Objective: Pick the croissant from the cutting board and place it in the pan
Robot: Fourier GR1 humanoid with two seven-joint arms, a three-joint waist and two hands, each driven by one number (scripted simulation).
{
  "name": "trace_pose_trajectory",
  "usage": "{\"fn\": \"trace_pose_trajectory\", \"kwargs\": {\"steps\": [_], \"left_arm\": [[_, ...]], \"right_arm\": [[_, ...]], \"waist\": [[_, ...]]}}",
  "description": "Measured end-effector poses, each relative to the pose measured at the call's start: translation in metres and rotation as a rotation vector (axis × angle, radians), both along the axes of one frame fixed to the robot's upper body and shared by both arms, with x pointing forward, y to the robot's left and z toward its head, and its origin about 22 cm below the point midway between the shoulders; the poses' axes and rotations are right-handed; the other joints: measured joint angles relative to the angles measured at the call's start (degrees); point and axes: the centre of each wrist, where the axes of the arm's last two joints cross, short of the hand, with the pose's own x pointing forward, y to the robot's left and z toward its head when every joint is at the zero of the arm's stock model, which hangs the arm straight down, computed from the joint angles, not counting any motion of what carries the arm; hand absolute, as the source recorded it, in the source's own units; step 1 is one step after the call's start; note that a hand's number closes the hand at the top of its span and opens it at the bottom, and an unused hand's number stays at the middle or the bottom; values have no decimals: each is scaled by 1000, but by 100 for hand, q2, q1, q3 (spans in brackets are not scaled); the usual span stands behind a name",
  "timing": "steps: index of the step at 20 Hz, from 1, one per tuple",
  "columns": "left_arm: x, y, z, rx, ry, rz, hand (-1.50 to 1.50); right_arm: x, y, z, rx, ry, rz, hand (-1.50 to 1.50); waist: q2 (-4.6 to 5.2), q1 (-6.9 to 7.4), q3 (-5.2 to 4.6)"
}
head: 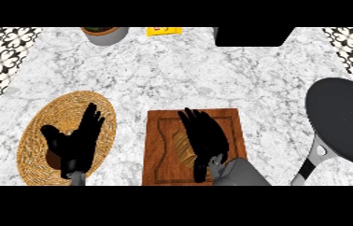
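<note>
The croissant (180, 148) lies on the wooden cutting board (160, 127) at the lower middle, golden brown and mostly hidden. My right hand (205, 138) lies over it with fingers stretched forward and the thumb low near the board's front edge; the fingers are straight, not curled round the pastry. The dark grey pan (332, 110) sits at the right edge, its handle (314, 162) pointing toward me. My left hand (76, 138) rests open, fingers up, over the woven mat at the lower left.
A round woven mat (41, 122) lies at the lower left. At the back stand a grey pot with a plant (105, 33), a yellow item (164, 31) and a black appliance (252, 36). Marble counter lies between the board and the pan.
</note>
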Motion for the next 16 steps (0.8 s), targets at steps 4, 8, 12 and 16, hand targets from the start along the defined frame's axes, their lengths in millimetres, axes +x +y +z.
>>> {"fn": "trace_pose_trajectory", "kwargs": {"steps": [4,8,12,16], "left_arm": [[-3,3,-6,-3,-22,-6,0],[-5,-1,-6,-8,-20,-10,0],[-2,0,-9,-4,-22,-10,0],[-4,4,-5,2,-15,-10,0]], "right_arm": [[10,-1,-10,-22,-4,-7,-150],[5,-2,-30,0,15,5,150],[4,-1,-40,29,-33,90,150],[11,-5,-46,42,-63,127,150]], "waist": [[-5,3,7],[-12,6,4],[-28,2,-1],[-37,3,-9]]}}
